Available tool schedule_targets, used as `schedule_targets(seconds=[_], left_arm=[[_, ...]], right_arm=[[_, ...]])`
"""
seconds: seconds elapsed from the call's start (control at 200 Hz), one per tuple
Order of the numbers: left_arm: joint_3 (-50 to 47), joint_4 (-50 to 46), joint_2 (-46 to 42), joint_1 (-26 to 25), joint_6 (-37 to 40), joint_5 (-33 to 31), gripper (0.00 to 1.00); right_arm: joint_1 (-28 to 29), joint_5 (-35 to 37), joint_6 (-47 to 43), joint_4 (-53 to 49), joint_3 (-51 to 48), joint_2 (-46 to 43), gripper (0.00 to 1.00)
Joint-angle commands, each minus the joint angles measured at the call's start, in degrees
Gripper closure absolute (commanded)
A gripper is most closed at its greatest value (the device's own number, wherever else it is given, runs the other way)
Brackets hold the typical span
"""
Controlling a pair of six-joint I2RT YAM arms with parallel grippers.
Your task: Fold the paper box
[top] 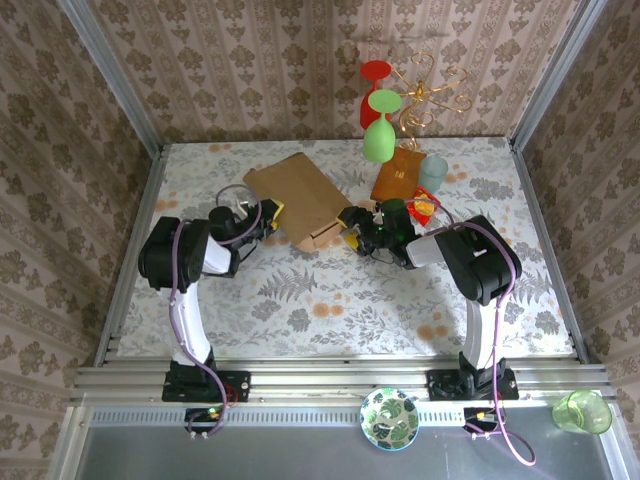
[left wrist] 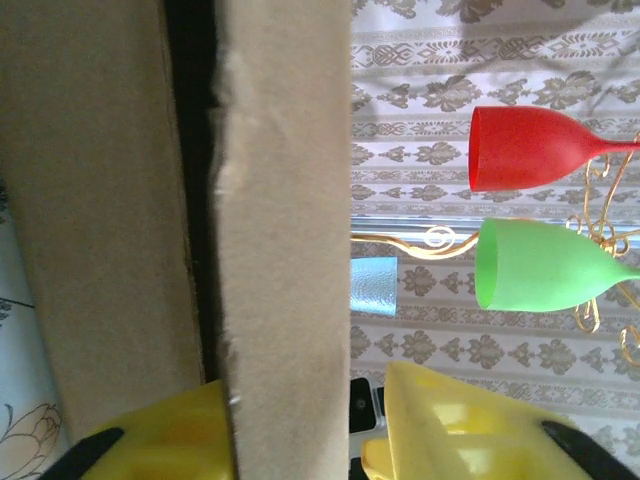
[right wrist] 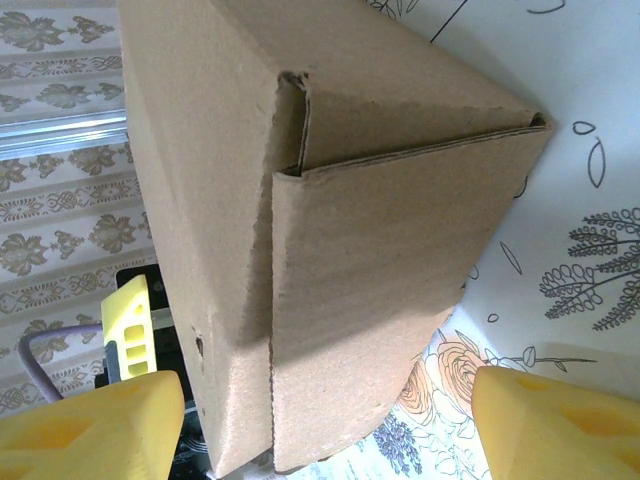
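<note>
Brown cardboard is lying on the flowery table (top: 330, 300) in the top view: the paper box (top: 295, 200) is sitting a little past the middle, toward 12 o'clock. The left gripper (top: 268, 215) is sitting at the box's 9 o'clock side and the right gripper (top: 352, 228) at its 3 o'clock side. An orange-brown packet (top: 398, 175) and a pale blue cup (top: 433, 172) are sitting near, toward 2 o'clock, with a green glass (top: 378, 135) and a red glass (top: 375, 75) by a gold rack (top: 435, 95).

In the left wrist view, a standing wall of the paper box (left wrist: 285, 250) is running from 12 to 6 o'clock between the left gripper's (left wrist: 300, 400) yellow fingers (left wrist: 165, 440). The jaws are narrow around it. The 9 o'clock finger is touching it and a thin dark gap is showing by the other one, so I cannot tell if they are squeezing.

In the right wrist view, the paper box (right wrist: 340, 250) is rising in the middle, partly folded, with one flap lapping over a side. The right gripper's (right wrist: 320, 400) jaws are standing wide apart at 7 and 5 o'clock, holding nothing
</note>
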Motion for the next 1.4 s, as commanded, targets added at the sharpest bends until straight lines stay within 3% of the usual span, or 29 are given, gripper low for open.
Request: schedule_targets(seconds=[0.0,0.11,0.19,0.46,0.865,1.185,1.395], left_arm=[[0.54,1.85,1.34,0.48,0.34,0.84,0.79],[-0.04,1.84,1.47,0.97,0.55,0.98,0.94],[-1.22,1.85,1.35,1.86,1.02,1.61,0.97],[-5.24,2.12,1.28,5.78,4.43,7.84,0.98],[-10.45,2.55,0.6,11.06,7.08,12.48,1.0],[-8.58,2.47,-8.33,10.61,1.62,13.07,1.0],[-10.29,2.52,-8.31,10.73,1.61,13.89,1.0]], right_arm=[[-0.27,-0.97,0.03,1.1,1.38,1.23,0.24],[-0.44,-0.87,0.07,1.26,1.44,1.38,0.24],[-0.56,-0.78,0.09,1.48,1.33,1.27,0.24],[-1.49,-1.65,-2.03,2.15,2.44,1.95,0.23],[-1.47,-1.24,-8.42,-6.85,6.41,2.27,0.21],[-0.89,-2.23,-10.77,-11.15,7.27,0.59,0.21],[-0.62,-2.78,-10.31,-11.09,7.19,0.84,0.21]])
